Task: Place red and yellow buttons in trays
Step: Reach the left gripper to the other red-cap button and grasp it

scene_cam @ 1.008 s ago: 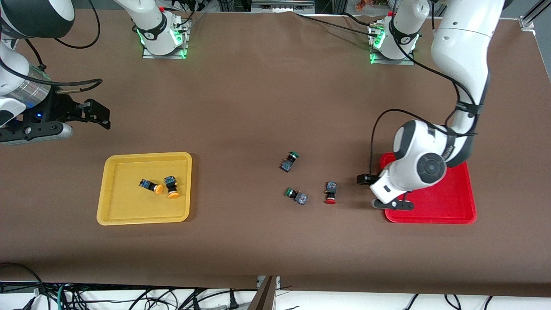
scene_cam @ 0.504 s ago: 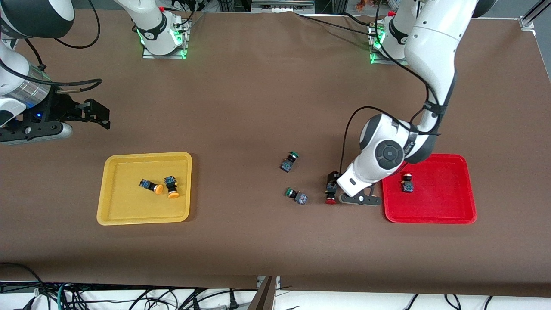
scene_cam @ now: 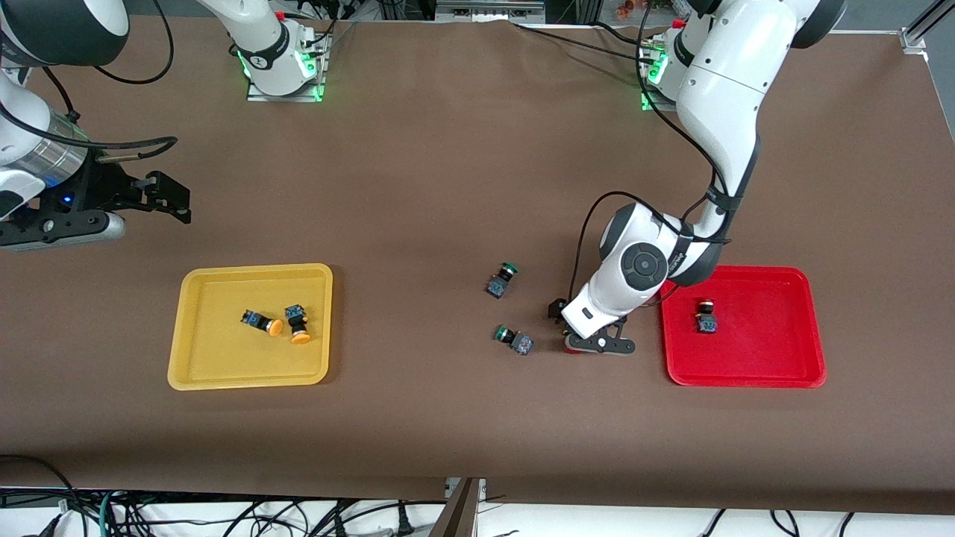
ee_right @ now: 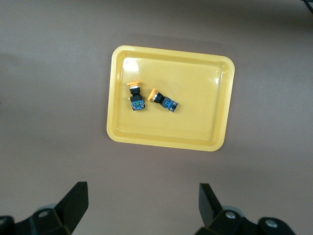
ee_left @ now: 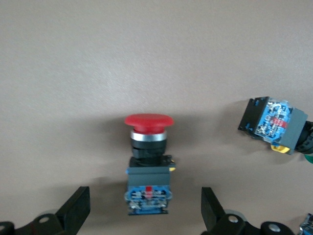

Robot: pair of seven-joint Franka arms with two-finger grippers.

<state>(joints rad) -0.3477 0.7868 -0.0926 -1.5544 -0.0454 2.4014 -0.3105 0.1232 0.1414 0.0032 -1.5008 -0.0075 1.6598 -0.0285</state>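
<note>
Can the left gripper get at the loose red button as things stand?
Probably yes. The left gripper is open and sits right over the red button, which lies on bare table between its fingers. The nearest green button lies off to one side, apart from it.

Table cover [scene_cam: 448, 186]: matt brown, cloth-like, smooth. Yellow tray [ee_right: 215, 98]: glossy plastic, with highlights. Red tray [scene_cam: 753, 358]: smooth plastic, mild sheen. Red button on the table [ee_left: 148, 161]: satin red plastic cap, bright metal collar, dark plastic body. Left arm shell [scene_cam: 724, 74]: glossy white plastic.
</note>
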